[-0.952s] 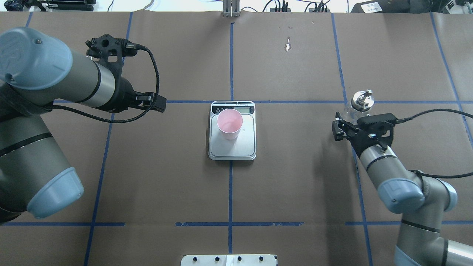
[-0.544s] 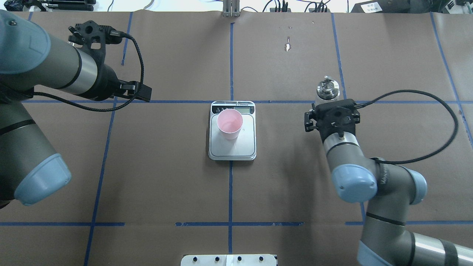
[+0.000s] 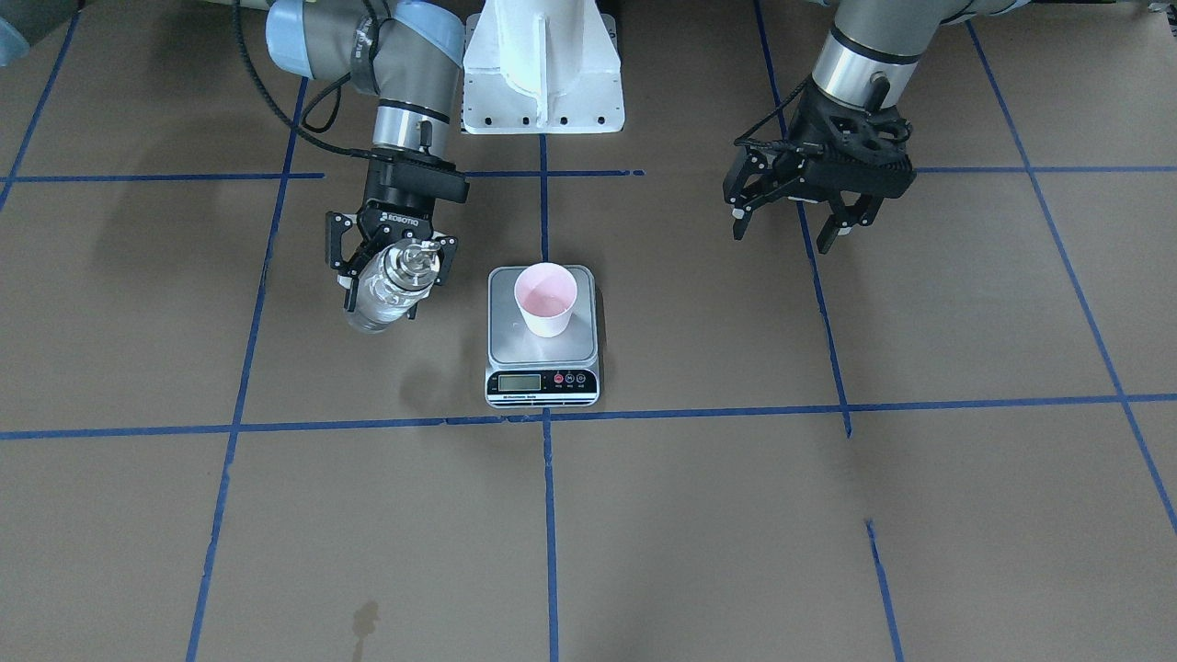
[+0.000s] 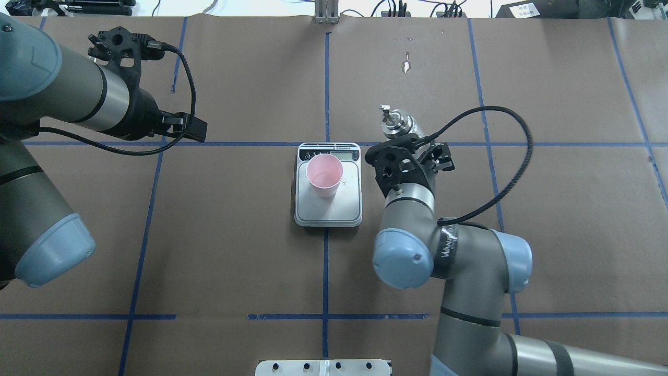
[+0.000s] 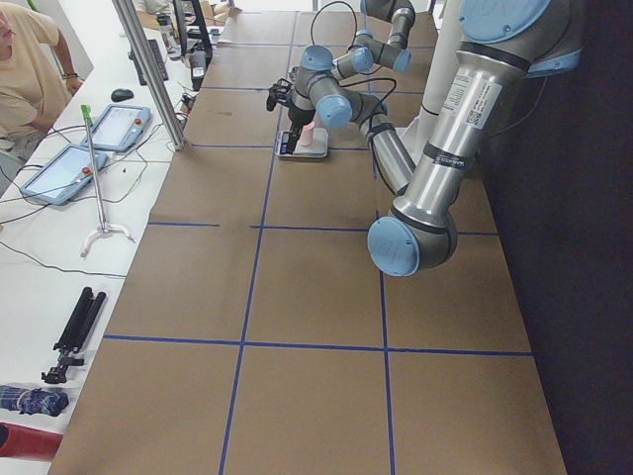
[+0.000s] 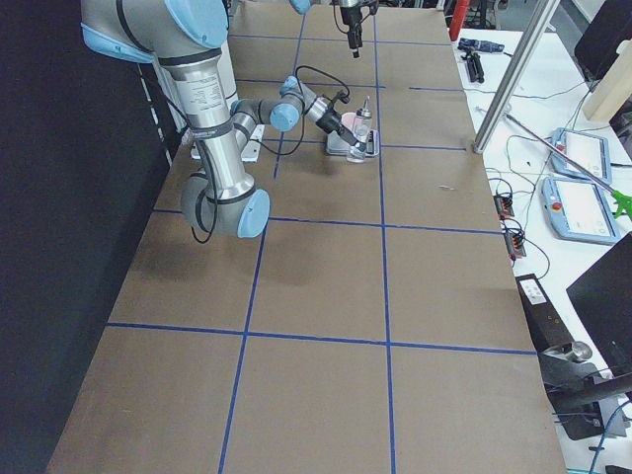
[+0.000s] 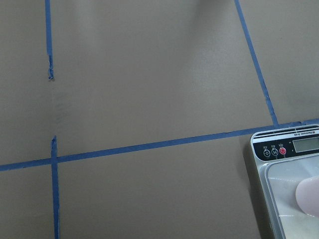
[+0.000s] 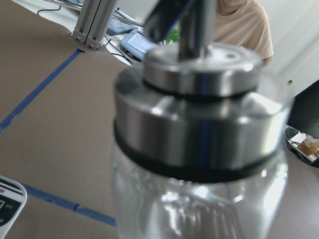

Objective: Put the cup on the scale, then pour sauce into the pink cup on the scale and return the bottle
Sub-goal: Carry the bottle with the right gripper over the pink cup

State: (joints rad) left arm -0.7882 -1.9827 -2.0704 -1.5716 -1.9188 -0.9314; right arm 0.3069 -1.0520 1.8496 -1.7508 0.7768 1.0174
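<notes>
On a brown paper-covered table [image 3: 699, 515] crossed by blue tape lines [image 3: 549, 515]: a flat rectangular kitchen scale [image 3: 515, 345] [image 4: 334, 211] [image 7: 286, 149] with silver steel platform and black strip with LCD display, the strip on the side away from the robot. Standing upright near the middle of that platform, touching it: a small pale pink tapered cup [image 3: 546, 299] [image 4: 324, 175] [image 7: 309, 196] without handle, mouth open upward, inside pink. Cannot tell whether any liquid inside.

Just beside the scale, on the robot's right: the black two-finger right gripper [image 3: 386, 299], jaws clamped on a small clear glass cylindrical bottle [image 3: 391, 285] [image 4: 395, 121] [image 8: 199, 149] with shiny silver metal pourer cap. Held clear of the table, shadow on the paper apart from the glass. Cap uppermost, spout angled toward the scale side in the overhead view; clearly tilted, leaning toward the cup. Near the cup but not over it, touching neither scale nor cup. Filling the right wrist view: blurred steel cap and glass shoulder, with a person in a tan shirt [image 8: 244, 25] behind. Level of clear sauce inside not readable.

Well apart from the scale, on the robot's left: the left gripper [image 3: 782, 234], jaws spread wide, holding nothing, hanging above bare paper. In the left wrist view: a tape cross, plus a corner of the scale and the edge of the cup at lower right.

At the robot-side table edge: a white mounting base [image 3: 542, 64]. Along the operators' side in the side views: tablets [image 5: 61, 170] and cables.
</notes>
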